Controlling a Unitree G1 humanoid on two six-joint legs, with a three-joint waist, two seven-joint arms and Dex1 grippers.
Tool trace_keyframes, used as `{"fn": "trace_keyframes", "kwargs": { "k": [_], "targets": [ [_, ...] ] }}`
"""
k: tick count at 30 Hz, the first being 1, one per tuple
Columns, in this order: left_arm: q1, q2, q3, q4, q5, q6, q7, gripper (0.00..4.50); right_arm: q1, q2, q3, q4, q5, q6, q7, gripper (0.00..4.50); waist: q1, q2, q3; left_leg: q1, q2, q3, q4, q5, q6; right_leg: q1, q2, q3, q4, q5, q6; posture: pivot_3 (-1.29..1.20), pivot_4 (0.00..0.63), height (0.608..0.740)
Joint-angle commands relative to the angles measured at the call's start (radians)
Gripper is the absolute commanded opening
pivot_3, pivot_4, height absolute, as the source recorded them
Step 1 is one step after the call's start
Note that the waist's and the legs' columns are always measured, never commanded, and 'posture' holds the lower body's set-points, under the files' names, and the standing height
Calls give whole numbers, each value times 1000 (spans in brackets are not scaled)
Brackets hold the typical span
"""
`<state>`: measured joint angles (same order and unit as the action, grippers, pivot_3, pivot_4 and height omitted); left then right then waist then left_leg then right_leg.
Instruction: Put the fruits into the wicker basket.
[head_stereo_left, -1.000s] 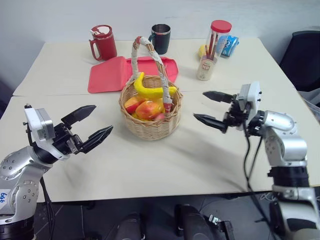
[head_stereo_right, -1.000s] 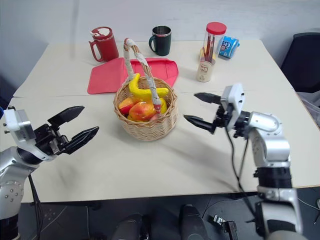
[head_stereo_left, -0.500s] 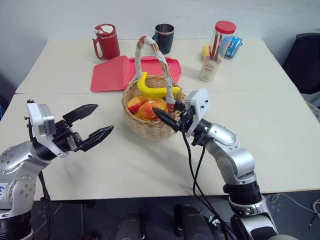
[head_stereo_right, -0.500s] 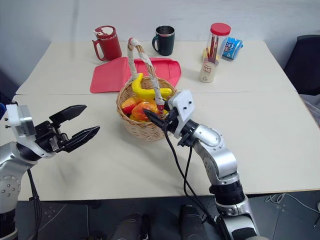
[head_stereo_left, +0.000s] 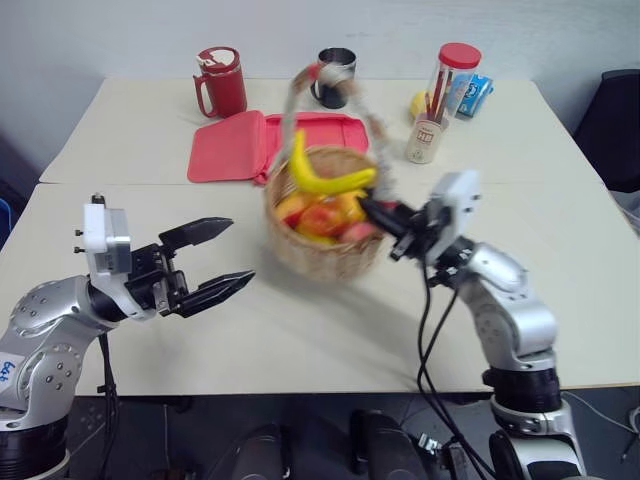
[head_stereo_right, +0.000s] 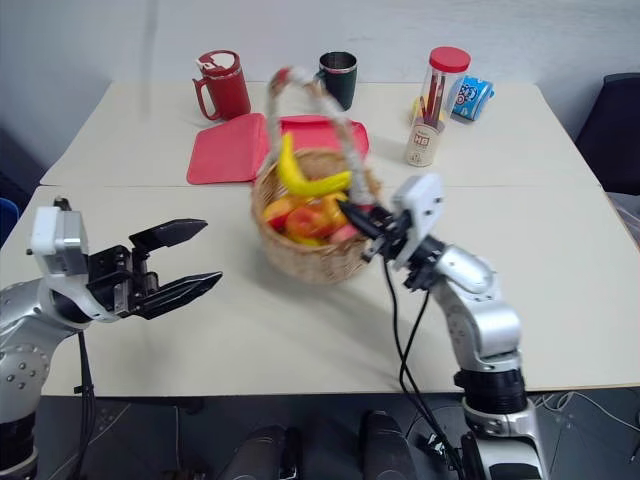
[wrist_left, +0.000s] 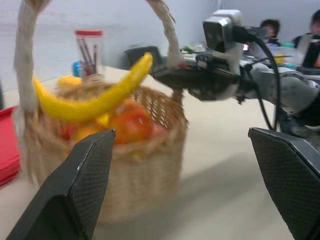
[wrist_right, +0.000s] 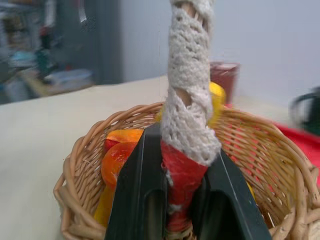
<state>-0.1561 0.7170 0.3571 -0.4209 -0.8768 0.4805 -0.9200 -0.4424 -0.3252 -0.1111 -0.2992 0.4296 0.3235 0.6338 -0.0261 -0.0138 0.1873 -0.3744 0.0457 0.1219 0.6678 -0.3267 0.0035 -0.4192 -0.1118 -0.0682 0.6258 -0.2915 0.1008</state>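
Note:
The wicker basket (head_stereo_left: 325, 250) stands mid-table, blurred, with its cloth-wrapped handle (wrist_right: 190, 90) arching over it. Inside lie a yellow banana (head_stereo_left: 325, 180) and red-orange mangoes (head_stereo_left: 320, 218). My right gripper (head_stereo_left: 375, 212) reaches in from the right and is shut on the red-wrapped foot of the handle, one black finger (wrist_right: 142, 185) on each side of it. My left gripper (head_stereo_left: 242, 250) hovers open to the left of the basket, apart from it, pointing at the basket (wrist_left: 125, 180) and holding nothing.
Behind the basket lies a red tray (head_stereo_left: 230, 145). Along the far edge stand a red mug (head_stereo_left: 225, 80), a dark mug (head_stereo_left: 335, 75), a clear red-lidded jar of sticks (head_stereo_left: 425, 135) and a blue packet (head_stereo_left: 478, 92).
My right gripper swung in from the right, open, to the basket and shut on the foot of its handle. The basket is now blurred and has shifted slightly right. My left gripper edged toward the basket.

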Motion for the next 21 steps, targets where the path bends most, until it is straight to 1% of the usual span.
{"fn": "trace_keyframes", "kwargs": {
  "k": [1,5,9,12,15,17,18,21],
  "targets": [
    [-28,-4,-17,8,-3,-14,-21,4500,33,-59,-149,-73,4,-56,-66,207,0,0,0,0,0,0,0,0,0,0,0,0,0,0,0,0,150,740],
    [-60,-17,-48,78,34,-42,-54,4500,121,-147,-299,-43,-48,-67,-146,207,0,0,0,0,0,0,0,0,0,0,1,0,0,0,0,0,150,740],
    [-88,-30,-66,128,56,-64,-72,4500,192,-184,-411,6,-24,-96,-160,207,-3,0,0,0,0,1,0,0,0,0,1,1,0,0,0,0,150,740],
    [-106,-45,-83,156,76,-78,-82,4500,226,-208,-459,124,-9,-143,-111,207,-3,0,0,2,0,2,0,0,0,0,2,2,0,0,0,0,150,740],
    [-131,-53,-94,186,90,-91,-93,4500,228,-256,-488,323,13,-208,-8,207,-2,0,0,3,0,3,0,0,0,1,2,2,-2,0,0,0,150,740],
    [-142,-51,-95,201,97,-98,-101,4500,212,-291,-498,405,30,-239,40,928,-2,0,0,6,0,3,0,0,1,4,2,2,-4,0,0,0,150,740],
    [-145,-48,-94,208,101,-101,-107,4500,210,-309,-498,424,52,-233,77,1214,-2,0,0,6,0,2,0,0,1,4,2,2,-4,0,0,0,150,740],
    [-150,-42,-89,221,108,-104,-118,4500,212,-350,-482,474,31,-277,118,2267,-2,0,0,6,0,2,0,0,1,5,2,2,-4,0,1,0,150,740]
  ]
}}
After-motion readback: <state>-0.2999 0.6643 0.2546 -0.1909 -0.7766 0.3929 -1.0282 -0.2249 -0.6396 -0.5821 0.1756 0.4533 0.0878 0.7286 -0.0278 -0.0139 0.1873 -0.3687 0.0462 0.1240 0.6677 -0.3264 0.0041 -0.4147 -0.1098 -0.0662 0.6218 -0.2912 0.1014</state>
